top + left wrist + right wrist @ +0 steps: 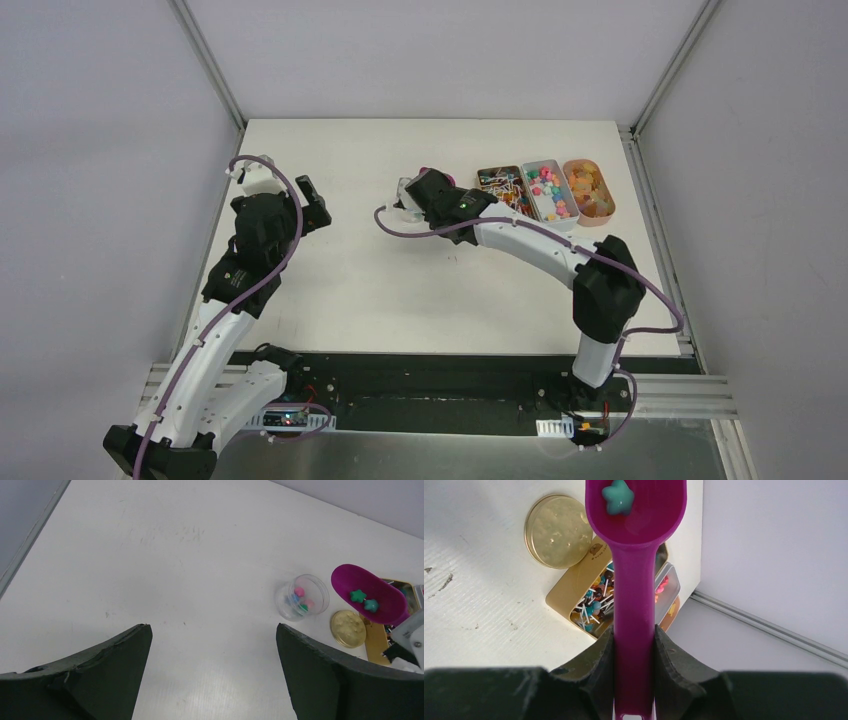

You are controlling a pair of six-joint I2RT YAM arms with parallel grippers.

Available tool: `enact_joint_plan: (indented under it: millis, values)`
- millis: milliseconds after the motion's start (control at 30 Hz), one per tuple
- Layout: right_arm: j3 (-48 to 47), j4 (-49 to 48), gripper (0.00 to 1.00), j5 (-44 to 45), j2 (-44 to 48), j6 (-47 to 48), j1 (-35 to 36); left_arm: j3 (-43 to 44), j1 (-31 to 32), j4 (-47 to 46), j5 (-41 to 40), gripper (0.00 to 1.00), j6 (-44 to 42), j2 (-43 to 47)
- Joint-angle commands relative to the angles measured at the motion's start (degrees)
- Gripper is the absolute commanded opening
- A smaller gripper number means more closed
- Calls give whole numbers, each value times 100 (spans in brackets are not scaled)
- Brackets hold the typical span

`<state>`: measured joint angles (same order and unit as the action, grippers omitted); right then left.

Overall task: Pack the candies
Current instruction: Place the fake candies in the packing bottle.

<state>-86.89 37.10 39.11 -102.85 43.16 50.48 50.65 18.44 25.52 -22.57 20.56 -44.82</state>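
The right gripper (634, 647) clamps the handle of a purple scoop (634, 570) carrying teal star candies (357, 595), just beside a small clear jar (301, 597) holding a few pieces. More candies fill a tray (541, 163) at the far right. The left gripper (212, 630) hangs wide open and empty over the left of the table (400, 290).

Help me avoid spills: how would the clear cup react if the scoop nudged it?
The clear cup looks thin-walled with few candies inside, so probably light. It looks squat and wide-mouthed, so likely slides rather than tips.
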Motion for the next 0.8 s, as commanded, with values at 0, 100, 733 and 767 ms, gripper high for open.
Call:
enact_joint_plan:
  millis: [0,100,733,767]
  values:
    - [-258,-179,0,684,-168,363,218,217,39,-21,-119,99,115,109]
    - [-303,-217,0,923,-329,487,323,217,46,-21,-116,99,115,114]
    - [-484,-528,0,1528,-729,871,561,208,44,-3,-156,99,131,157]
    - [-479,-497,0,1510,-706,830,555,208,47,-4,-173,99,137,151]
